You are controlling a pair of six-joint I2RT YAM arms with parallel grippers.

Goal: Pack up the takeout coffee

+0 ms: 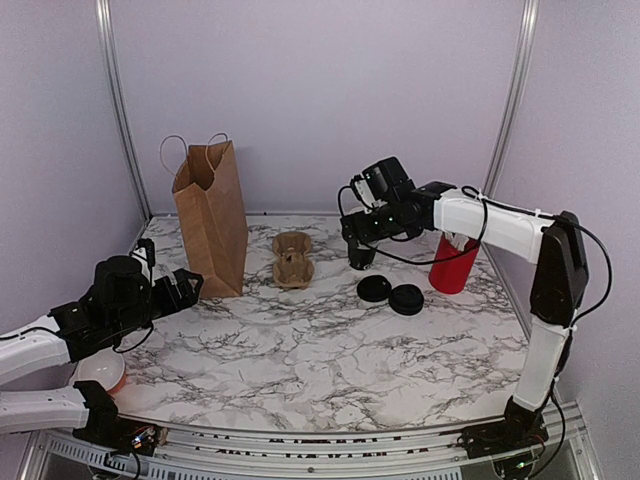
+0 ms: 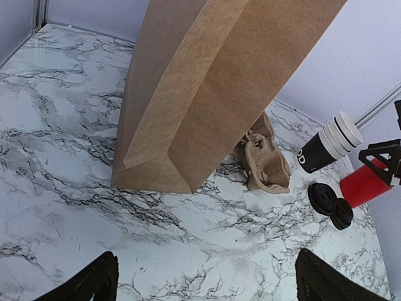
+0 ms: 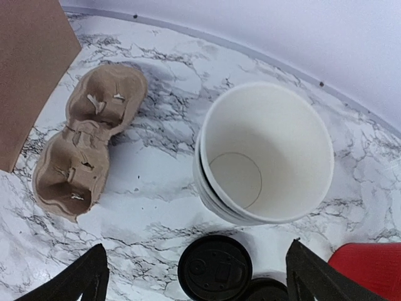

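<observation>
Right wrist view: right gripper (image 3: 194, 251) spread wide, empty, above the stack of lidless cups (image 3: 266, 153), contact not seen. Left gripper (image 2: 207, 256) fully open, empty, facing paper bag (image 2: 207, 81). Two black lids (image 1: 374, 289) on the marble table (image 1: 300, 370); no cup can be made out as the lidded one.

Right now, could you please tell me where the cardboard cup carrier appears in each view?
Top external: cup carrier near centre, just right of the paper bag.
Left wrist: cup carrier right of centre, by the bag's base.
Right wrist: cup carrier at left, bag at upper left.
Shared landmark: the paper bag.
</observation>
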